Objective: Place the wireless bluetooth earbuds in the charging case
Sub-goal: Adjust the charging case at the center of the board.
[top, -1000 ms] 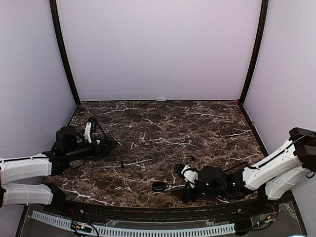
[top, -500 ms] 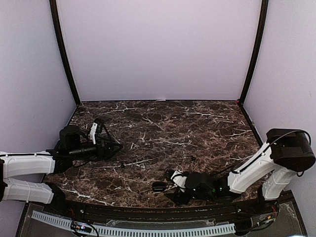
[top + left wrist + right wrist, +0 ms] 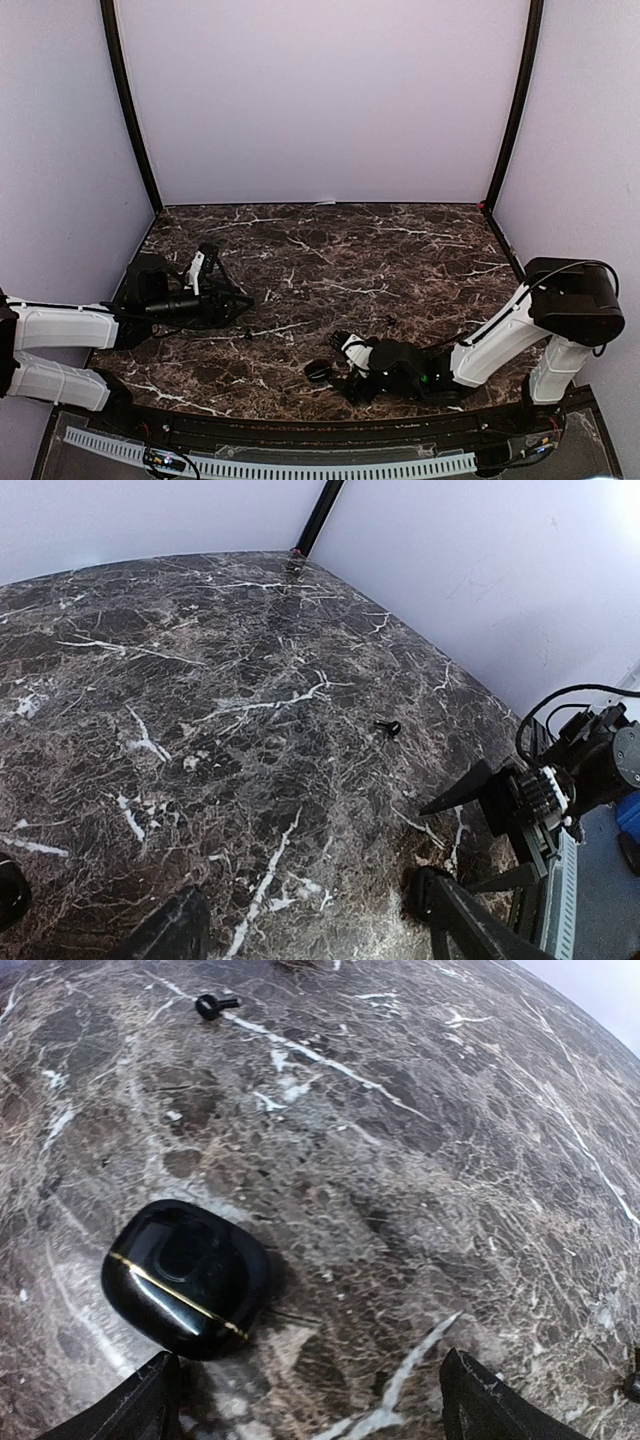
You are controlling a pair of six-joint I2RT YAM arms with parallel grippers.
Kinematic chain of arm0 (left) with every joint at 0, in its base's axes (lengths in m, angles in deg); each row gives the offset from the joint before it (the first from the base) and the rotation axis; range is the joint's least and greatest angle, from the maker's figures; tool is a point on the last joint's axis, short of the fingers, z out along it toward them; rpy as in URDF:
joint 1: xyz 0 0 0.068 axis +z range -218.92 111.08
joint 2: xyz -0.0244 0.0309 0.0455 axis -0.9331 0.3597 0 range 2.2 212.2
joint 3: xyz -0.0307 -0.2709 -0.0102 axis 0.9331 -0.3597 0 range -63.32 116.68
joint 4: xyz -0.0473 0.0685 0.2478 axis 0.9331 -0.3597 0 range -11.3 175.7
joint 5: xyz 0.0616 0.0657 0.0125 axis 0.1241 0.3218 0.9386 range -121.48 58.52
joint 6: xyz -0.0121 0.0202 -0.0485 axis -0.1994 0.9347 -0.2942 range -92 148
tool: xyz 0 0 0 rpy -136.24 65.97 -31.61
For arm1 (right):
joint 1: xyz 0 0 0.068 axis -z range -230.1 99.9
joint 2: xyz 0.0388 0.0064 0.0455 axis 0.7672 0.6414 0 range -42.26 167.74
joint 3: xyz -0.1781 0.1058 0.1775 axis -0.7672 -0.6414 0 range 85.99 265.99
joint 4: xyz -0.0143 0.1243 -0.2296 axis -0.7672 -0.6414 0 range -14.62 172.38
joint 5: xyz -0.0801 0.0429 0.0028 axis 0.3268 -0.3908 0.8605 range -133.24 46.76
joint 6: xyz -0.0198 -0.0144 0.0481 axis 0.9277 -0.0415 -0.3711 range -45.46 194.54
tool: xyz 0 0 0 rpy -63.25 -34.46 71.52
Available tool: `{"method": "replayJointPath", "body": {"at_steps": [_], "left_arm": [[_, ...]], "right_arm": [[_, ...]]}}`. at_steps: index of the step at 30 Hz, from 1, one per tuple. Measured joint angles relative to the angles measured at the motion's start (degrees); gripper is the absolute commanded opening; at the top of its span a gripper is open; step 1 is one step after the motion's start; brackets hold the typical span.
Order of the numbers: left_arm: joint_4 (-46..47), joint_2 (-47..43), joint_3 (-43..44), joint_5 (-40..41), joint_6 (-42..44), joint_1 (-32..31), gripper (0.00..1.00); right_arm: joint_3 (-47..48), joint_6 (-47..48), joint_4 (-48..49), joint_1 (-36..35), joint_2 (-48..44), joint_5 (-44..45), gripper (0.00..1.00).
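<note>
The left gripper hangs higher and the right gripper low over a desk of dark brown marble pattern with white veins. Plain pale lilac walls close it in at the far edge and on both sides, and a black post rises at each far corner.

The right gripper's fingers are spread wide and hold nothing. Just ahead of them, near the middle of the near edge, the charging case lies flat on the desk. It is black, rounded and shut, with a thin gold line along its seam. It touches one fingertip.

The left gripper, out from the left edge, is also wide open and empty, its fingers clear of everything.

A black earbud lies on the desk between the two grippers, left of centre, well apart from the case. A second earbud lies right of centre, just beyond the right arm.

Both buds are small, but the wrist views show their shape. In the left wrist view a dark rounded thing is cut off at the lower left edge, and the right wrist view has a dark speck at its right edge. I cannot tell what either is.
</note>
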Motion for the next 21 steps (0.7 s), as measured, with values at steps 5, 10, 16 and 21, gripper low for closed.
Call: {"method": "replayJointPath", "body": {"at_steps": [5, 10, 16, 21], "left_arm": [[1.7, 0.1, -1.5, -0.3, 1.5, -0.2, 0.85], [2.7, 0.1, -2.4, 0.2, 2.6, -0.3, 0.85], [4.3, -0.6, -3.6, 1.1, 2.7, -0.3, 0.84], [6.0, -1.3, -4.7, 1.4, 2.6, -0.3, 0.84]], "right_arm": [[2.1, -2.3, -3.0, 3.7, 0.3, 0.0, 0.89], [2.8, -4.2, -5.0, 5.3, 0.1, 0.0, 0.89], [-2.4, -3.2, -4.0, 5.2, -5.1, -3.1, 0.88], [-6.5, -0.6, -1.0, 3.4, -7.2, -6.3, 0.87]]}}
